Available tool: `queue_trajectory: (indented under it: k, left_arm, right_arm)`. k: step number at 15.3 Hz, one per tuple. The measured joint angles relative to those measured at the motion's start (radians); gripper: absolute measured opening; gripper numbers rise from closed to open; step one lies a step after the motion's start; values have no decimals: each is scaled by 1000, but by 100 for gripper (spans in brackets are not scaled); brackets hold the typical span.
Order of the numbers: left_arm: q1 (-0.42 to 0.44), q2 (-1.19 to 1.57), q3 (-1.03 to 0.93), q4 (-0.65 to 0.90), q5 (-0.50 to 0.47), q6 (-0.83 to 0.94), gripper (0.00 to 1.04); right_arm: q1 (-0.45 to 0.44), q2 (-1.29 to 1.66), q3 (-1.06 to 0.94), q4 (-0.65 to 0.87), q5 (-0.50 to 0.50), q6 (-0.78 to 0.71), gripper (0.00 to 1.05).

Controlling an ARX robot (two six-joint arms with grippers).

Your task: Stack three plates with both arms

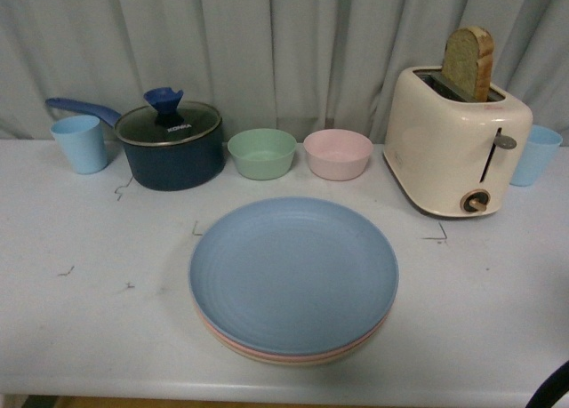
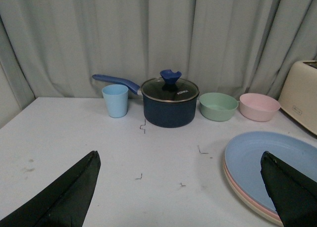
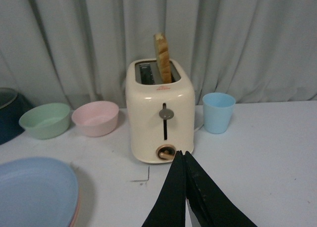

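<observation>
Plates (image 1: 293, 279) sit in one pile near the front edge of the table (image 1: 71, 337), in the middle. In the front view the blue plate (image 1: 293, 270) lies on top, with a pink rim (image 1: 233, 345) and a cream rim (image 1: 267, 358) showing under it at the near edge. So all three look stacked, and I judge the task done or nearly so, with only the arms to draw clear. The pile lies flat, faces up; being round, it has no long axis and points no way. Neither arm touches it in this view.

From the left wrist, the left gripper (image 2: 181, 187) has its black fingers (image 2: 64, 192) spread wide and holds nothing; the pile lies to the right, partly behind one finger.

From the right wrist, the right gripper (image 3: 185, 187) has its fingers pressed together on nothing, in front of the toaster (image 3: 161, 113). The pile lies well to the left.
</observation>
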Motion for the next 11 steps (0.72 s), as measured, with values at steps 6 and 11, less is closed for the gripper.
queue_trajectory:
  k: [6, 11]
  left_arm:
    - [0, 0, 0, 0, 0, 0, 98]
    - [0, 0, 0, 0, 0, 0, 98]
  right_arm:
    - [-109, -423, -93, -325, -100, 0, 2]
    - [-103, -599, -135, -475, -109, 0, 2]
